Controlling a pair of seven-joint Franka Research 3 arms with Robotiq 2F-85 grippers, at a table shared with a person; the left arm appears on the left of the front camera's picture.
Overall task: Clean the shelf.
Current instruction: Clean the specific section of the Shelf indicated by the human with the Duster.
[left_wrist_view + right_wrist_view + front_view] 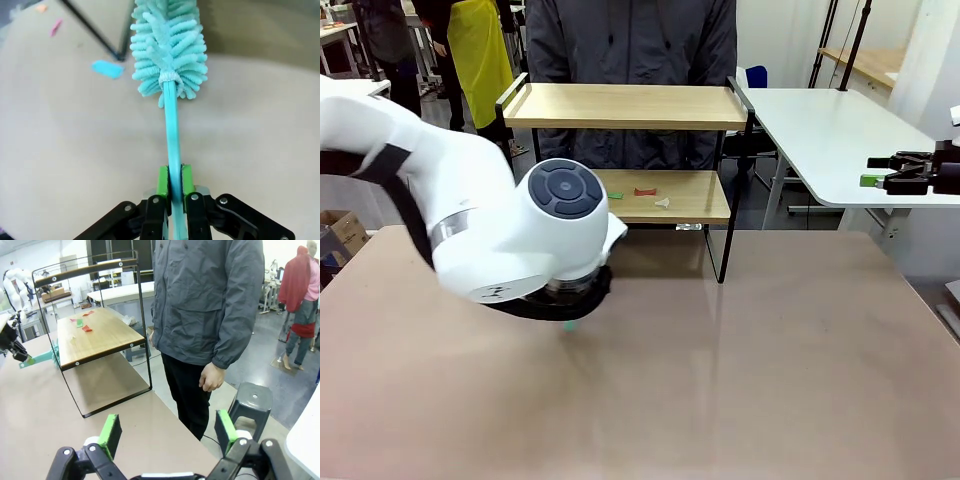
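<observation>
The shelf (620, 105) stands at the table's far edge, with a green, a red (645, 190) and a white scrap on its lower board (695, 205). My left gripper (173, 175) is shut on the thin teal handle of a fluffy teal duster brush (169, 47), whose head points at the shelf's black leg (92, 30). In the front view my left arm (520, 230) hides that gripper low over the table before the shelf. My right gripper (168, 432) is open and empty, off the table's right side (910, 172). From there the shelf (100, 332) and its scraps (86, 328) lie to the left.
A person in a grey jacket (630, 40) stands right behind the shelf, one hand (212, 377) hanging down. A teal scrap (107, 68) lies on the brown table (770, 380) near the shelf leg. A white table (830, 130) and a grey stool (252, 400) are at the right.
</observation>
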